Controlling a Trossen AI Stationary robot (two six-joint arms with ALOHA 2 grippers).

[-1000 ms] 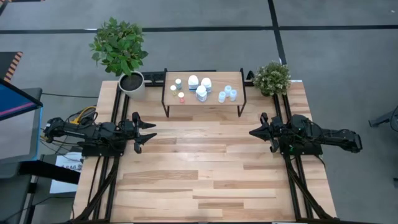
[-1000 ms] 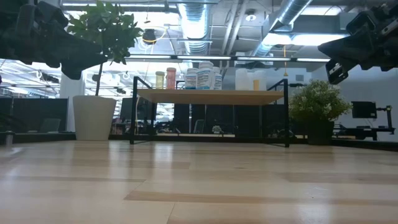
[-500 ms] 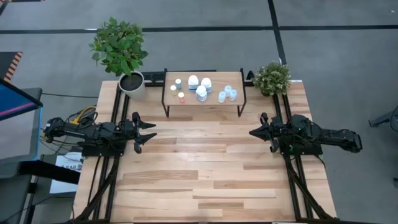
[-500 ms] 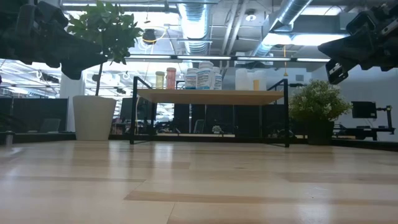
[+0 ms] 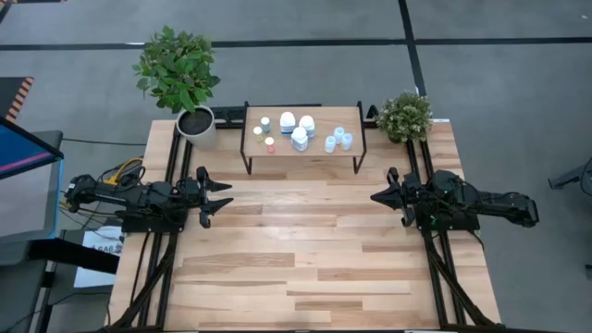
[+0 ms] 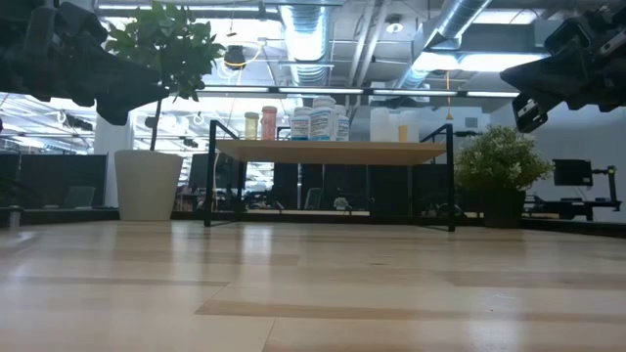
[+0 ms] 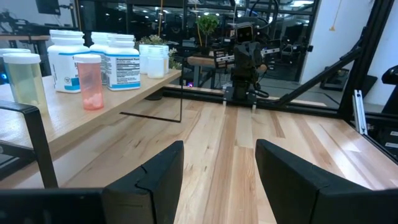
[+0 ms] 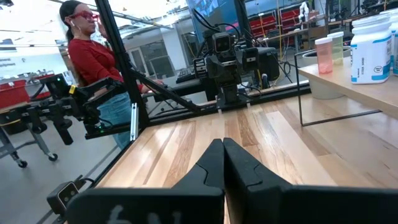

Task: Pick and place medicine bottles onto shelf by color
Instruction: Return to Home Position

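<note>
The shelf (image 5: 314,151) holding the medicine bottles (image 5: 299,137) sits well apart, midway between my left gripper (image 5: 225,196), fingers spread, and right gripper (image 5: 375,197), closed empty.

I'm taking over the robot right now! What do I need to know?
Left end effector: open, empty, at the left side of the table.
Right end effector: shut, empty, at its right side.
All nine medicine bottles stand on the shelf: tinted ones left, white ones middle, pale-blue ones right.
Done: sorting by color.
Left: seemingly nothing to place; both arms look about home.
</note>
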